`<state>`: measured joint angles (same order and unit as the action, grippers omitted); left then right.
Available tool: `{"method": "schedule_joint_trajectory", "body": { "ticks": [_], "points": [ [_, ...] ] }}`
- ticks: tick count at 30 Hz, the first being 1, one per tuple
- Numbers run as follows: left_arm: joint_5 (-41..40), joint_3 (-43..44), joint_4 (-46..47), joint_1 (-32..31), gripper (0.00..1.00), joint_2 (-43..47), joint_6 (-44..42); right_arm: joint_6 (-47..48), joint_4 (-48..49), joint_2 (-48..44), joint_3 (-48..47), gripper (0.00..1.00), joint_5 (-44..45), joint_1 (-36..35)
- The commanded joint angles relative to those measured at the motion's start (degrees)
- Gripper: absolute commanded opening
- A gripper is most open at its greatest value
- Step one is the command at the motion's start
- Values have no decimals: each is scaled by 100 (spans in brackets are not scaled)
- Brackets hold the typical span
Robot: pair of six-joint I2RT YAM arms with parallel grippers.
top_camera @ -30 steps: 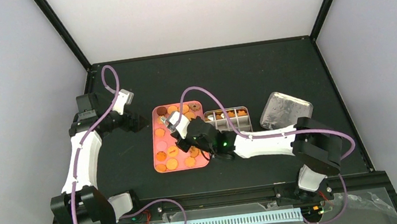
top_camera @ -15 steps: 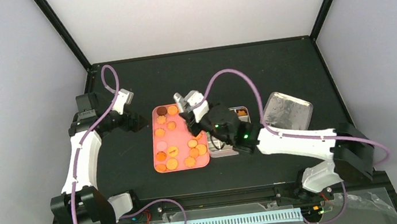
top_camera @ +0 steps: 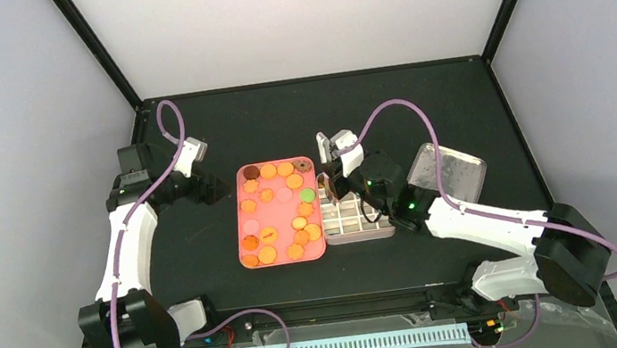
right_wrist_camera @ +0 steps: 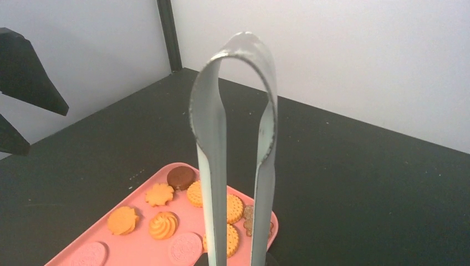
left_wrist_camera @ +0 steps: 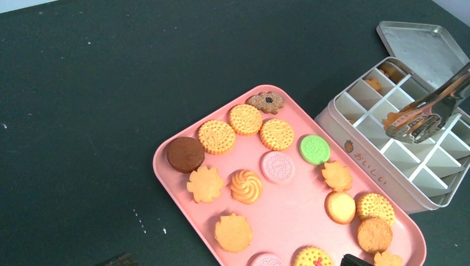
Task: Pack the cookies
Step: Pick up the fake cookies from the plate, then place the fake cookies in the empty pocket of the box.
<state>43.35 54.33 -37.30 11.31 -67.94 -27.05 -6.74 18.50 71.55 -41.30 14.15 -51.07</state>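
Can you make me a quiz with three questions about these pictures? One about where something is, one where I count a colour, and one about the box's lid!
1. In the top view, where is the tin box compared with the pink tray?
A) on its left
B) on its right
C) on top of it

2. How many cookies on the tray are green?
A) one
B) three
C) none

3. What about the tin box's lid?
A) shut on the box
B) standing on the tray
C) off, lying on the table near the box

Answers:
1 B: the box stands right beside the tray's right edge.
2 A: only one green cookie lies among the orange, pink and brown ones.
3 C: the white dividers inside the box show, and the lid lies apart.
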Motion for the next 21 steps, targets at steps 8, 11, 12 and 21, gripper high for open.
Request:
{"method": "schedule_joint_trajectory", "body": {
  "ticks": [8, 11, 12, 21],
  "points": [
    [153, 230, -41, 61, 98, 44, -126, -94, 430, 104, -108, 7, -204, 115],
    [139, 219, -44, 58, 98, 40, -134, -54, 452, 201, -186, 8, -211, 122],
    [132, 219, -44, 56, 98, 50, -142, -46, 446, 236, -212, 8, -211, 130],
    [94, 186, -94, 56, 98, 56, -218, -38, 457, 270, -264, 28, -198, 131]
  ]
}}
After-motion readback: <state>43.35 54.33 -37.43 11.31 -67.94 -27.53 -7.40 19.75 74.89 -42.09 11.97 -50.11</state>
